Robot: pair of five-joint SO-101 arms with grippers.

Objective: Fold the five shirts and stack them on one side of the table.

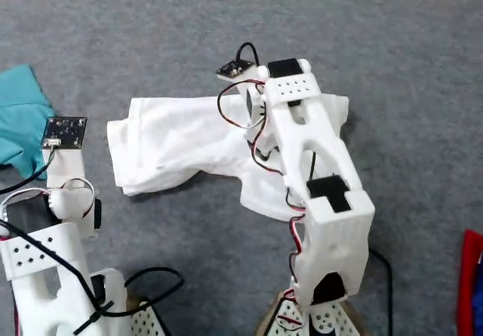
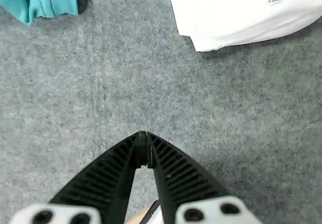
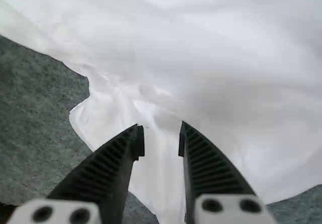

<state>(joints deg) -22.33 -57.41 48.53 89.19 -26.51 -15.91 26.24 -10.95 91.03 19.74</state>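
A white shirt [image 1: 181, 143] lies partly folded in the middle of the grey table; its corner also reaches into the left wrist view [image 2: 241, 12]. My right gripper [image 3: 160, 138] hangs open just over the white shirt [image 3: 201, 58], near a rumpled edge, with cloth showing between its fingers but not pinched. In the high view the right arm [image 1: 302, 132] stretches over the shirt's right half. My left gripper [image 2: 145, 151] is shut and holds nothing, above bare carpet near the table's front left. A teal shirt [image 1: 21, 113] lies at the left edge [image 2: 43, 0].
A red and blue item [image 1: 472, 283] sits at the table's right edge. The grey carpeted table [image 1: 392, 64] has open room at the back and right. The left arm's base [image 1: 53, 268] stands at the front left.
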